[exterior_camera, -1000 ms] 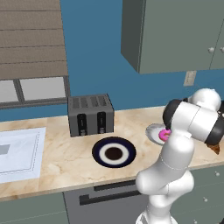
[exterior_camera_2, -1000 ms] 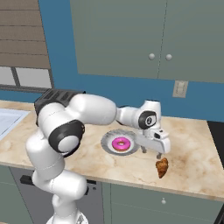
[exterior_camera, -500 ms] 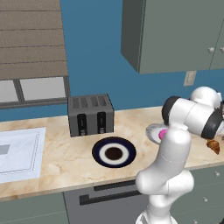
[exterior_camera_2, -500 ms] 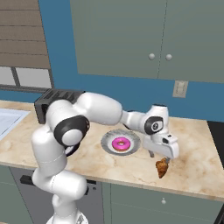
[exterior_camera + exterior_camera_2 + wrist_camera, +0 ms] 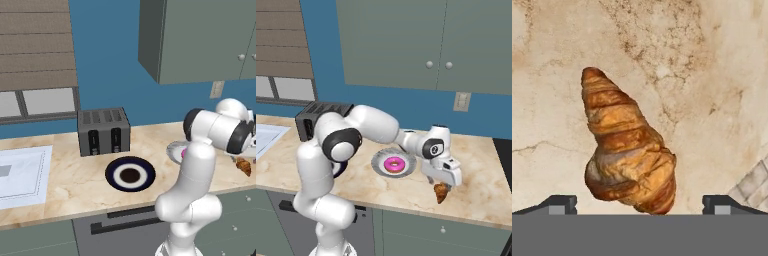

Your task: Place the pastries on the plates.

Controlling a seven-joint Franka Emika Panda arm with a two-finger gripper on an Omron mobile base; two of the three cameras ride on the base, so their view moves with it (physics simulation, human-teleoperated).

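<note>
Croissant (image 5: 628, 150) lies on the marble counter (image 5: 476, 165), just beyond the pale grey plate (image 5: 381, 157) as seen from the toaster (image 5: 103, 131). The gripper (image 5: 445, 181), which stood higher and nearer that plate a second ago, has come down right over the croissant, its jaws spread wide with one fingertip (image 5: 559, 204) on either side of the pastry, gripping nothing. The pink-topped pastry (image 5: 394, 164) has stayed on the pale grey plate. The navy plate (image 5: 130, 175) sits in front of the toaster. Count: two pastries, two plates, one toaster.
</note>
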